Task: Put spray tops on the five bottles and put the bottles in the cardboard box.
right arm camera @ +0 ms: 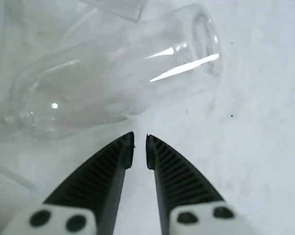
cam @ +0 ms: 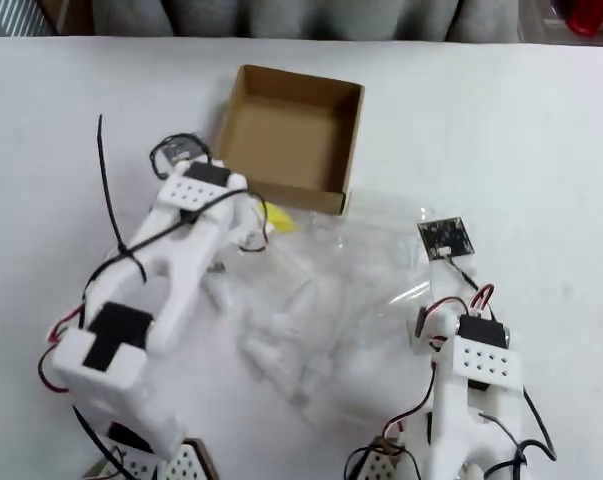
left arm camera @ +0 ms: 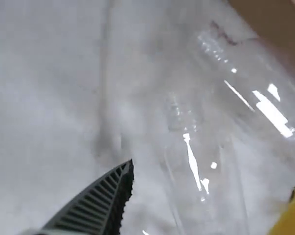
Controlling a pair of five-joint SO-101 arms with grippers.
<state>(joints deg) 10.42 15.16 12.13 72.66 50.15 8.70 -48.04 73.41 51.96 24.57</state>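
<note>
Capping looks not yet begun: bare bottles (cam: 311, 300) lie heaped on the desk (cam: 541, 130) beside the cardboard box (cam: 286, 130). The right tool (right arm camera: 140, 147), all but closed and empty, faces one bottle (right arm camera: 118, 83) and needs to open first. Whether the left tool (left arm camera: 119, 182) is open cannot be told.

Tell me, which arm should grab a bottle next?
Probably the right. The right gripper points straight at a clear bottle lying on its side, apart from its shut tips. It must open first. The left arm hangs over the tangled pile by the cardboard box.
</note>
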